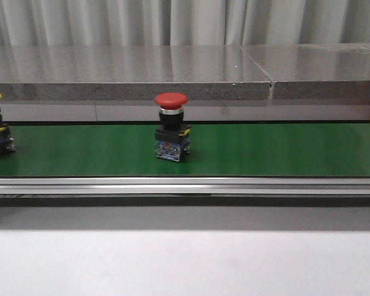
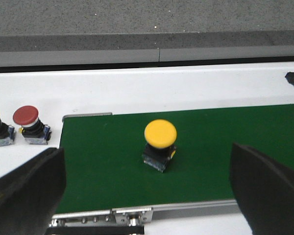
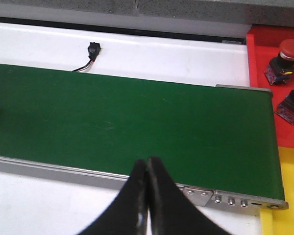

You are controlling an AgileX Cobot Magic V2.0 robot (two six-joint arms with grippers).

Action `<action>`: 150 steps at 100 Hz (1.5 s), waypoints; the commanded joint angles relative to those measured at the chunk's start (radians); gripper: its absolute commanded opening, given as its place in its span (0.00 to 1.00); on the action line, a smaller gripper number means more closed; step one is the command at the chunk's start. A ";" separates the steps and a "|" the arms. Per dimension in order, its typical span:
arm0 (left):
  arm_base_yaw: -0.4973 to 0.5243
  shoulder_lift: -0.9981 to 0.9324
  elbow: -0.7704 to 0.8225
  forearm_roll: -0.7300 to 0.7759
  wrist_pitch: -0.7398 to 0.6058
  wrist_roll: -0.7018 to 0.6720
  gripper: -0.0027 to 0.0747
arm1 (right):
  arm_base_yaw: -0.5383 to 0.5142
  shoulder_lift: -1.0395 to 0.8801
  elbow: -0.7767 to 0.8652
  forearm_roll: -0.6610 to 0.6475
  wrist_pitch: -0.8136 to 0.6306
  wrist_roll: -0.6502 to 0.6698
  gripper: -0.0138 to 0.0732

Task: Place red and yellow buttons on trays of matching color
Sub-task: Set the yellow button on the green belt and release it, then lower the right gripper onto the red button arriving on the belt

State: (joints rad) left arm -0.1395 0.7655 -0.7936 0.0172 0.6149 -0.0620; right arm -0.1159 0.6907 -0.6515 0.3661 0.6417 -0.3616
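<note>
The left gripper [image 2: 147,191] was wide open with the round yellow plastic button [image 2: 159,142] on the green belt [image 2: 98,161] just ahead between its fingers, so it should reach forward and down and squeeze, while the right gripper [image 3: 147,196] was pinched tight on nothing

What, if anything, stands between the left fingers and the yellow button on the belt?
Nothing visible does. The left fingers are spread wide, and the yellow button stands alone on bare green belt between them.
</note>
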 commanded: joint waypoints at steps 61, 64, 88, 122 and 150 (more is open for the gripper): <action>-0.008 -0.463 0.262 -0.017 -0.041 0.002 0.01 | 0.002 -0.004 -0.027 0.012 -0.067 -0.006 0.09; -0.008 -0.463 0.262 -0.017 -0.041 0.002 0.01 | 0.002 -0.004 -0.027 0.012 -0.063 -0.006 0.09; -0.008 -0.463 0.262 -0.017 -0.041 0.002 0.01 | 0.002 -0.004 -0.027 0.012 -0.032 -0.006 0.48; -0.008 -0.463 0.262 -0.017 -0.041 0.002 0.01 | 0.002 0.008 -0.033 0.064 -0.012 -0.007 0.90; -0.008 -0.463 0.262 -0.017 -0.041 0.002 0.01 | 0.062 0.152 -0.149 0.099 0.064 -0.084 0.90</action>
State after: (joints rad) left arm -0.1395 0.2930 -0.5093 0.0125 0.6396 -0.0593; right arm -0.0800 0.7920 -0.7316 0.4287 0.7371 -0.4089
